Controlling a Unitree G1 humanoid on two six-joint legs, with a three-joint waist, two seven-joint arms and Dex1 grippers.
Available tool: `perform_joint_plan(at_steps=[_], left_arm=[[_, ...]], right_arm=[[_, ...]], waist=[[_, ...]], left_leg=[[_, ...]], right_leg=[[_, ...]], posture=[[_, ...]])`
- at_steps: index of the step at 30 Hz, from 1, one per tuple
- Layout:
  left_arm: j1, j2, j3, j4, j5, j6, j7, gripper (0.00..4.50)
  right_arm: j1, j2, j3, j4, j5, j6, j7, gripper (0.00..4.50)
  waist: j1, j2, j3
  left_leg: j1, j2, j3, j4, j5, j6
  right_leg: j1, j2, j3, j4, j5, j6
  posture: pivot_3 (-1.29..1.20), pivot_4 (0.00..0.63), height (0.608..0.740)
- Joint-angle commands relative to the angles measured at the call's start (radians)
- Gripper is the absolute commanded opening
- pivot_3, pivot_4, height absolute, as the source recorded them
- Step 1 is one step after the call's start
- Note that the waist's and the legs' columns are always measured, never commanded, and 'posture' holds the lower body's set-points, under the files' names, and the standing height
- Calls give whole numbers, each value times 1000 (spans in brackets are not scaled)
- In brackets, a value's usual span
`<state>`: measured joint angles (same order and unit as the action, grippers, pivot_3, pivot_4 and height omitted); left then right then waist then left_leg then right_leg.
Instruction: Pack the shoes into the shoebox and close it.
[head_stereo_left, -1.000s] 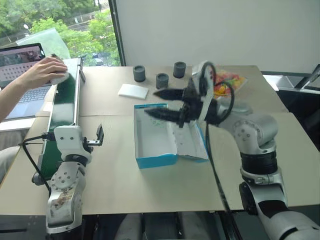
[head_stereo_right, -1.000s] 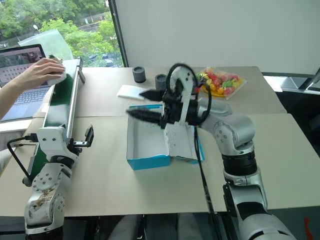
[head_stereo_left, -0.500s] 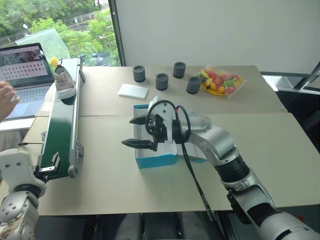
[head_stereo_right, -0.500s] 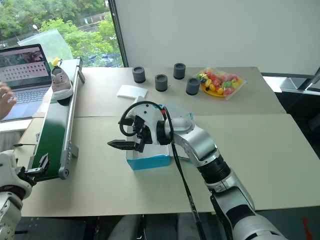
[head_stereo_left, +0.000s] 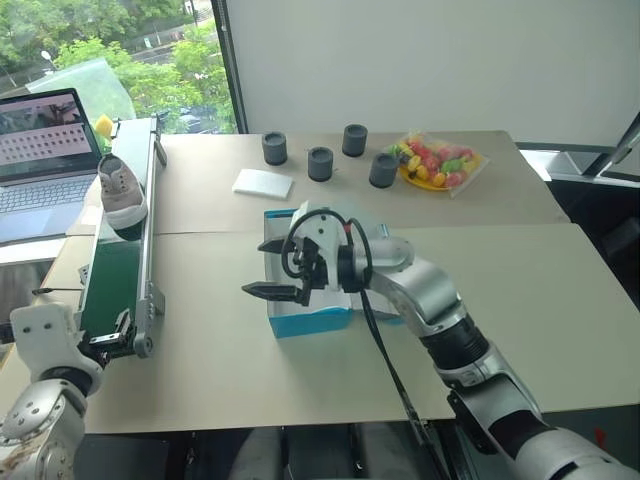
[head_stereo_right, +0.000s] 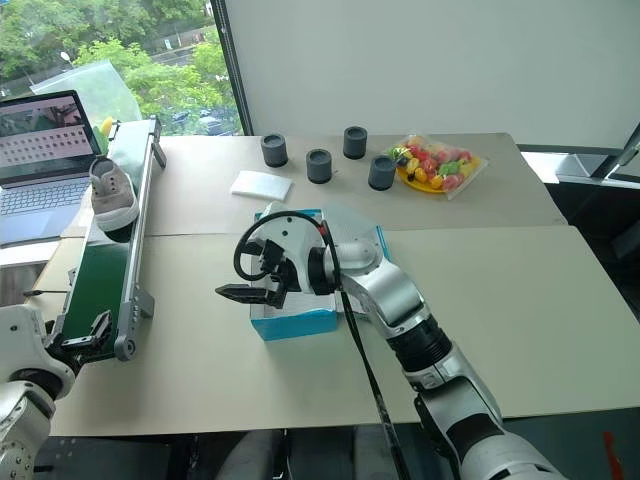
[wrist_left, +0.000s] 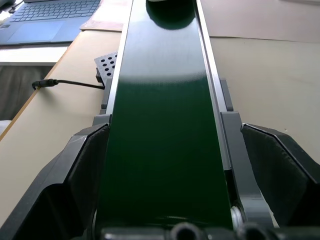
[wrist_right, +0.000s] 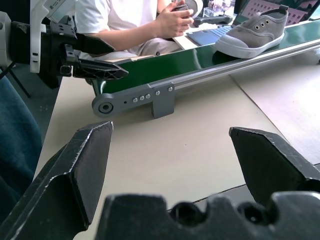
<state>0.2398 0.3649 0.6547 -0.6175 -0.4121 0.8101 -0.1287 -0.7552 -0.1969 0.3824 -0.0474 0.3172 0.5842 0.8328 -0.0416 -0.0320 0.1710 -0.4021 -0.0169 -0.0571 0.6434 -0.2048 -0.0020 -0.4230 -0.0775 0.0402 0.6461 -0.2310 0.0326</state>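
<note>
Packing unstarted: one shoe (head_stereo_left: 122, 190) on conveyor (head_stereo_left: 110, 285) at 10 o'clock, box (head_stereo_left: 310, 318) empty, unclosed; both pincers, left (head_stereo_left: 105, 335) and right (head_stereo_left: 270, 268), apart, empty.

Green conveyor (wrist_left: 162, 130) ran between left fingers (wrist_left: 280, 170); laptop (head_stereo_left: 45, 150) beyond it; person's hands (wrist_right: 175, 20) far past right fingers (wrist_right: 85, 165).

Head views look down over the desk (head_stereo_left: 250, 380); left wrist view hugs the conveyor (wrist_left: 160, 125), shared with right wrist's.
</note>
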Motion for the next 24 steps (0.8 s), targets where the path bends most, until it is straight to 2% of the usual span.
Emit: perform_joint_plan(at_steps=[1, 24], left_arm=[[-18, 8, -4, -2, 5, -5, 10, 4500], [-85, 8, -55, 50, 33, 3, 58, 4500]], right_arm=[[4, 5, -26, -42, 5, -3, -9, 4453], [8, 8, -37, -53, 9, 3, -37, 4453]], waist=[[0, 0, 0], [0, 0, 0]], left_leg=[[0, 0, 0, 0, 0, 0], [0, 0, 0, 0, 0, 0]], right_leg=[[0, 0, 0, 0, 0, 0], [0, 0, 0, 0, 0, 0]], posture=[[0, 150, 726], [0, 150, 726]])
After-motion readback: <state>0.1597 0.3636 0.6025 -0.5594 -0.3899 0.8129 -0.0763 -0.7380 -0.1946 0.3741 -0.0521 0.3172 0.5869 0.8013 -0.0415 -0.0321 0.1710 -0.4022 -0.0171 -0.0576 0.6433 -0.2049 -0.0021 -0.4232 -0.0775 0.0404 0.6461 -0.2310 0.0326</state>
